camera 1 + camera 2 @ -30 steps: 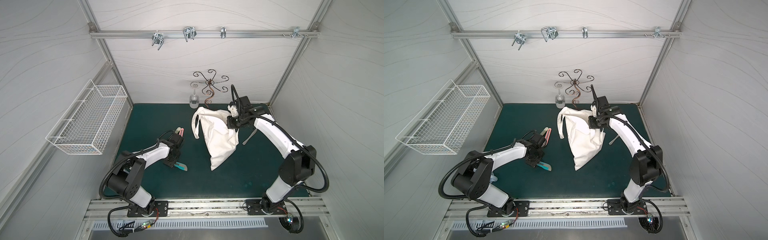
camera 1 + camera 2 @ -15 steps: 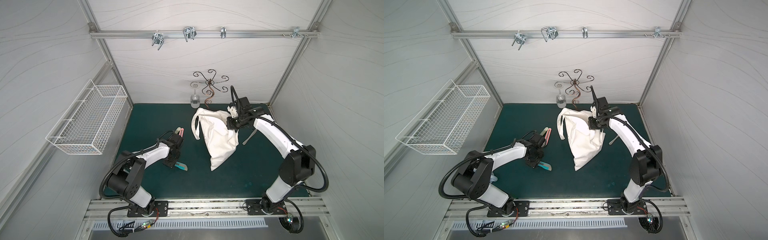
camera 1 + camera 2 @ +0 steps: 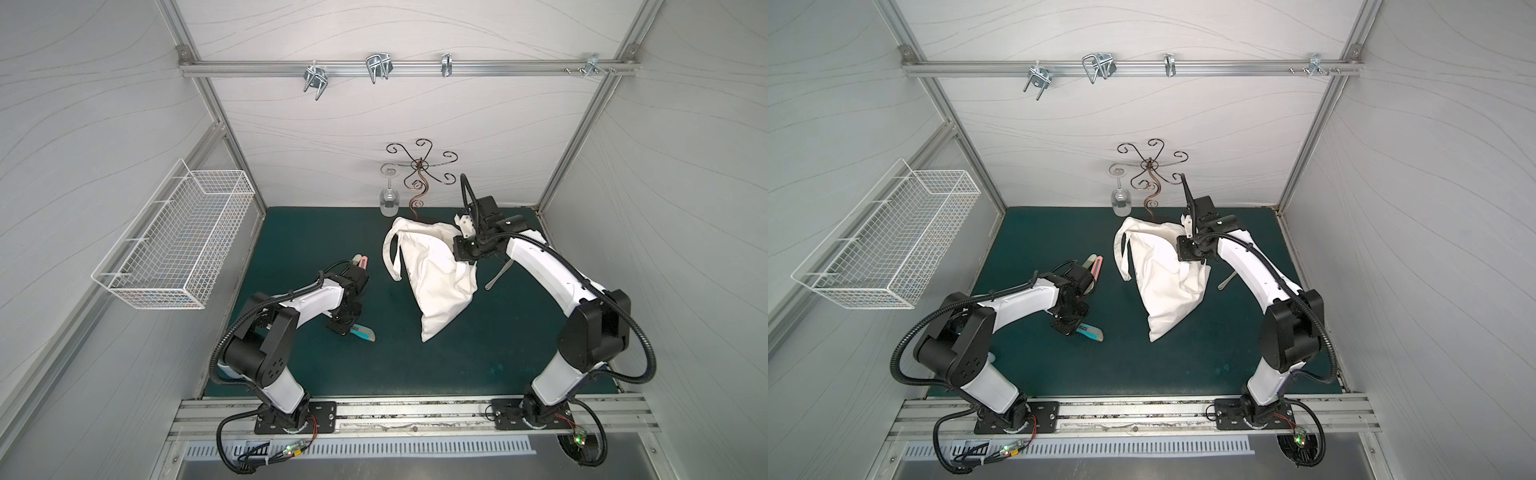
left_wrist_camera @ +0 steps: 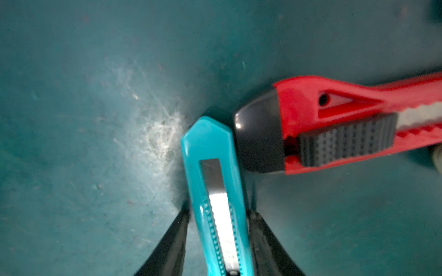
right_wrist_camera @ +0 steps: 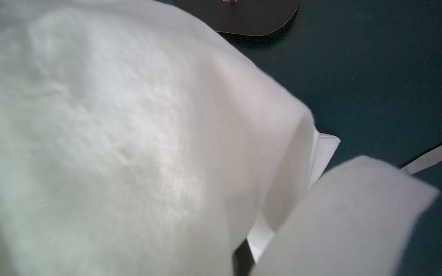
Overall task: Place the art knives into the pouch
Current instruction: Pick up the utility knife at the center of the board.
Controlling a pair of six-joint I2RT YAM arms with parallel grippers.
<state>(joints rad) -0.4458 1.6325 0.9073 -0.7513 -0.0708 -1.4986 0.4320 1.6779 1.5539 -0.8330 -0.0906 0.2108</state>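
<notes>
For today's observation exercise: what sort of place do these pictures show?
Probably a robot test cell: two arms bolted to a rail, white walls on an aluminium frame, a green mat.

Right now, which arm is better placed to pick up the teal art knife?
Left. The left gripper straddles the teal art knife; the right gripper is busy, shut on the pouch farther off.

Work surface is a dark green mat (image 3: 316,232), scuffed pale in one patch. Lying flat on it: a teal art knife (image 4: 215,181), its tip just beside the dark end cap of a red knife (image 4: 334,124), with a pale knife (image 3: 356,261) alongside the red one. Also on it: the off-white pouch (image 3: 436,282), a slim metal utensil (image 3: 496,276) near the pouch, and a stand's dark base plate (image 5: 251,19)
</notes>
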